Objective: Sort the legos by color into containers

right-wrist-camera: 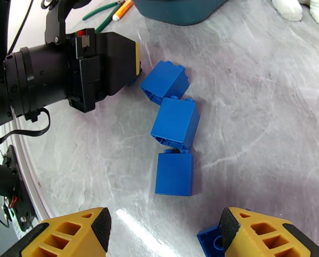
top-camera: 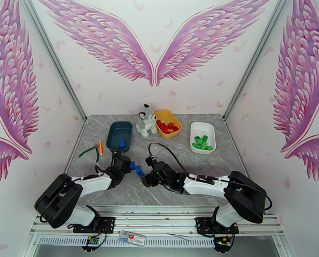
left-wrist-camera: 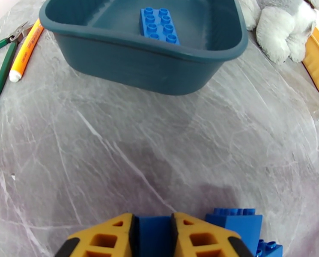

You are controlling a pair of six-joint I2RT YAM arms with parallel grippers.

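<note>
Grey marbled tabletop (left-wrist-camera: 95,159) | step: our left gripper (top-camera: 124,164) pinches a small blue studded plastic brick (left-wrist-camera: 154,236) beside loose blue bricks (right-wrist-camera: 175,123) | right gripper (right-wrist-camera: 165,223) spread above them | next, we judge: lift, carry into dark teal plastic tray (left-wrist-camera: 150,69), release.

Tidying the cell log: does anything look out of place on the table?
A plush husky sits between the teal tray and yellow tray; green-handled pliers and an orange marker lie left of the teal tray. None fit the sorting.
</note>
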